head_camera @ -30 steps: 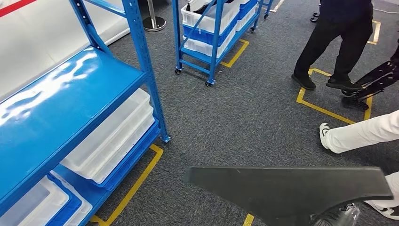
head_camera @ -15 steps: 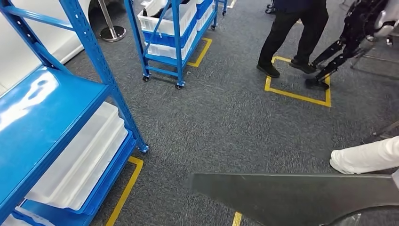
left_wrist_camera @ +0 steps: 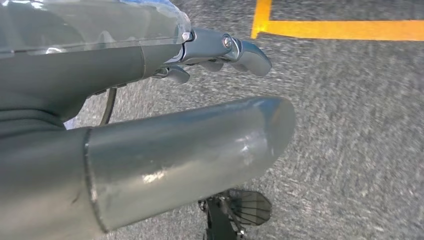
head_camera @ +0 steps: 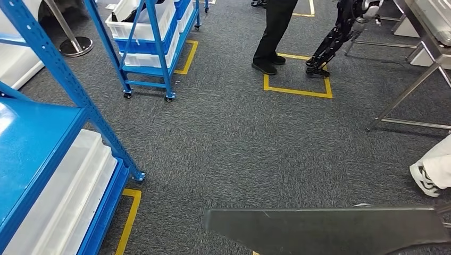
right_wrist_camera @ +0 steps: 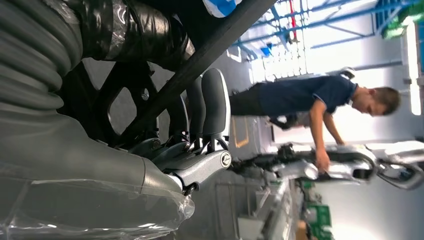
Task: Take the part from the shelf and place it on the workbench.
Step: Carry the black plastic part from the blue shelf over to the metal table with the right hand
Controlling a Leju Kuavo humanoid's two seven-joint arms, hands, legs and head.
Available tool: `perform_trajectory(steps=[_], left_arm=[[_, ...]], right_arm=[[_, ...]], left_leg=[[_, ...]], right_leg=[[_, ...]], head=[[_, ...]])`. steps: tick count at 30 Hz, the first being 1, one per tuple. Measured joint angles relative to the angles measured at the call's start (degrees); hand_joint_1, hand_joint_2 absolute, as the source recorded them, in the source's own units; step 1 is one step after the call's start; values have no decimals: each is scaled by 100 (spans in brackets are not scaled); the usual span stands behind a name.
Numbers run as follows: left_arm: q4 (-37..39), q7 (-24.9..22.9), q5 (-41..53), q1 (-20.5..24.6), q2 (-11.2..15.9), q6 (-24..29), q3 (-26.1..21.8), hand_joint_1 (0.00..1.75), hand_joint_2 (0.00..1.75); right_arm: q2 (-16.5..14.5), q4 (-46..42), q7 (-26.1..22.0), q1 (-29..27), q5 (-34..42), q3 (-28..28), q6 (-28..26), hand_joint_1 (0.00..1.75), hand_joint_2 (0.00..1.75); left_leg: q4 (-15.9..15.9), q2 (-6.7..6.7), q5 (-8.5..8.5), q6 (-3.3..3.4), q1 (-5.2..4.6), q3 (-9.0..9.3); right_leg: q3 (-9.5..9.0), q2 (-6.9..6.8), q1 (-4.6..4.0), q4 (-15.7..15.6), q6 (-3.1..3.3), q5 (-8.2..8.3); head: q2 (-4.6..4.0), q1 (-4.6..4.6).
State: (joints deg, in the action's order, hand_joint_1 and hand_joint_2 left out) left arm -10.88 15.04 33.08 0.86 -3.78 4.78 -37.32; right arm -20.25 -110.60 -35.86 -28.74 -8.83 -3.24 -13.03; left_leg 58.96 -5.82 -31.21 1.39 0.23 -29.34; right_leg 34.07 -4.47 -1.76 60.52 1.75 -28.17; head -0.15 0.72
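The part (head_camera: 330, 228) is a long flat black panel, held level across the bottom of the head view above the grey carpet, its right end running out of frame. In the right wrist view my right hand (right_wrist_camera: 190, 145) grips it, dark fingers (right_wrist_camera: 212, 107) laid against the black part (right_wrist_camera: 210, 45). My left hand (left_wrist_camera: 165, 120) hangs over the carpet with thumb and fingers apart and nothing in it. The blue shelf (head_camera: 32, 138) stands at the left. A metal workbench (head_camera: 425, 64) shows at the top right.
A blue wheeled cart (head_camera: 149, 37) with white bins stands at the back left beside a bollard base (head_camera: 69, 42). A person's dark legs (head_camera: 274, 32) and another robot's legs (head_camera: 335, 37) stand by a yellow floor square. A white-trousered leg (head_camera: 433, 170) is at the right.
The camera has turned to the right: shelf, cart and people slid left in the picture and the workbench came into view. The black part keeps its place low in the view.
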Motion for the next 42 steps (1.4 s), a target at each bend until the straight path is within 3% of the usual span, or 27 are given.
perform_trajectory(steps=[2, 3, 5, 7, 9, 10, 12, 13, 14, 16, 18, 20, 22, 24, 25, 27, 29, 31, 33, 34, 36, 37, 39, 40, 41, 42], left_arm=[[0, -9, 20, 8, -19, 5, -1, 0, 0], [-1, -7, 43, 18, -30, 11, -2, 0, 0], [-1, 14, 100, 36, -54, 28, -3, 0, 0], [-1, 27, 166, 26, -70, 51, -2, 0, 0], [0, 25, 210, -1, -78, 74, -2, 0, 0], [0, 25, 219, -11, -79, 84, -2, 0, 0], [0, 26, 237, -17, -84, 101, -3, 0, 0], [1, 25, 250, -15, -95, 106, -3, 0, 0], [2, 25, 267, -12, -109, 114, -2, 0, 0], [3, 23, 307, -4, -140, 128, -1, 0, 0], [2, 25, 353, 9, -169, 148, -2, 0, 0], [-1, 33, 396, 15, -200, 178, -3, 0, 0], [-2, 40, 429, 4, -222, 203, -3, 0, 0], [-2, 41, 461, -14, -239, 211, -4, 0, 0], [-2, 41, 478, -15, -246, 213, -3, 0, 0], [-2, 41, 520, 1, -271, 217, -2, 0, 0], [-2, 42, 559, 16, -310, 223, -2, 0, 0], [-2, 44, 593, 25, -340, 226, -3, 0, 0], [-4, 44, 614, 37, -354, 221, -3, 0, 0], [-5, 44, 616, 45, -352, 217, -4, 0, 0], [-9, 53, 608, 53, -345, 207, -4, 0, 0], [-9, 57, 598, 49, -332, 202, -7, 0, 0], [-9, 61, 574, 25, -295, 192, -22, 0, 0], [-9, 61, 563, 12, -271, 188, -31, 0, 0], [-9, 62, 556, 5, -247, 184, -37, 0, 0], [-9, 63, 552, 3, -227, 179, -40, 0, 0]], right_arm=[[-1, -25, 4, -20, 9, 8, 27, 129, 175], [-1, -52, 10, -58, 28, 16, 43, 129, 175], [-3, -125, 25, -146, 103, 39, 78, 129, 175], [-3, -190, 40, -216, 202, 85, 147, 129, 175], [-3, -224, 52, -288, 274, 157, 213, 129, 175], [-3, -238, 54, -325, 289, 190, 231, 129, 175], [-3, -258, 57, -371, 297, 244, 256, 129, 175], [-3, -264, 57, -385, 302, 273, 266, 129, 175], [-3, -269, 57, -397, 311, 300, 274, 129, 175], [-2, -301, 54, -441, 356, 364, 297, 129, 175], [-1, -347, 49, -513, 422, 455, 360, 129, 175], [0, -397, 47, -575, 485, 563, 443, 129, 175], [1, -441, 47, -598, 538, 646, 512, 129, 175], [1, -456, 48, -613, 573, 714, 564, 129, 175], [1, -457, 49, -624, 583, 751, 578, 129, 175], [1, -471, 52, -647, 594, 817, 584, 129, 175], [1, -514, 57, -659, 605, 865, 584, 129, 175], [1, -560, 59, -663, 610, 886, 580, 129, 175], [1, -579, 60, -673, 605, 890, 577, 129, 175], [0, -583, 61, -677, 591, 890, 576, 129, 175], [-2, -575, 64, -642, 538, 881, 576, 129, 175], [-2, -565, 65, -607, 501, 866, 569, 129, 175], [-3, -527, 67, -545, 430, 811, 544, 129, 175], [-3, -504, 67, -529, 399, 785, 530, 129, 175], [-3, -480, 68, -521, 380, 762, 517, 129, 175], [-3, -458, 68, -512, 370, 746, 507, 129, 175]], left_leg=[[-52, -130, 1, -41, 1, 39], [-72, -141, -13, -62, 4, 73], [104, 102, -168, -100, 3, 45], [729, 445, -496, -131, 28, -242], [1306, 538, -666, -172, 61, -558], [1338, 544, -584, -198, 78, -604], [842, 608, -172, -265, 130, -428], [520, 744, -23, -304, 155, -294], [283, 868, 58, -303, 172, -198], [144, 1004, 30, -245, 157, -145], [145, 870, 47, -145, 142, -148], [132, 736, 70, -76, 142, -148], [125, 580, 71, -33, 111, -155], [124, 402, 55, -8, 66, -160], [124, 317, 43, 2, 47, -156], [122, 172, 14, 12, 24, -122], [97, 44, -19, 6, 13, -69], [50, -86, -32, -19, 13, -23], [-5, -207, -38, -55, 9, 29], [6, -138, -56, -74, 10, 48], [288, 216, -232, -112, 15, -49], [603, 418, -388, -130, 29, -196], [1306, 552, -672, -175, 49, -582], [1502, 563, -687, -203, 60, -714], [1459, 569, -562, -233, 75, -732], [1198, 597, -338, -265, 95, -641]], right_leg=[[-10, 80, -34, -83, 63, 19], [-54, 152, -7, -159, 77, 57], [-180, 282, 62, -367, 100, 146], [-245, 417, 102, -462, 108, 192], [-236, 587, 120, -434, 95, 184], [-229, 681, 136, -401, 73, 168], [-208, 863, 189, -288, -5, 108], [-179, 945, 207, -201, -62, 64], [-135, 1018, 217, -108, -111, 23], [-41, 1147, 230, 8, -183, -12], [10, 1234, 255, 26, -217, 0], [123, 1007, 247, 234, -247, -124], [440, 634, 232, 873, -269, -456], [771, 497, 229, 1511, -264, -693], [818, 480, 216, 1594, -239, -668], [562, 423, 154, 1118, -142, -342], [145, 137, 27, 355, -6, -75], [-26, -41, -70, 4, 92, -35], [-50, 98, -68, -94, 149, 12], [-93, 173, -43, -177, 154, 56], [-193, 311, 27, -341, 154, 135], [-213, 377, 40, -368, 147, 146], [-212, 546, 61, -356, 153, 137], [-212, 643, 74, -337, 140, 126], [-213, 736, 94, -304, 114, 107], [-213, 823, 121, -256, 77, 78]], head=[[0, 1], [0, -1], [0, 1], [0, 0], [0, -2], [0, -1], [0, -2], [0, -4], [0, -5], [0, -7], [0, -7], [0, 2], [0, 11], [0, 11], [0, 11], [0, 11], [0, 12], [0, 12], [0, 10], [0, 10], [0, 7], [0, 5], [0, 4], [0, 4], [0, 4], [0, 4]])
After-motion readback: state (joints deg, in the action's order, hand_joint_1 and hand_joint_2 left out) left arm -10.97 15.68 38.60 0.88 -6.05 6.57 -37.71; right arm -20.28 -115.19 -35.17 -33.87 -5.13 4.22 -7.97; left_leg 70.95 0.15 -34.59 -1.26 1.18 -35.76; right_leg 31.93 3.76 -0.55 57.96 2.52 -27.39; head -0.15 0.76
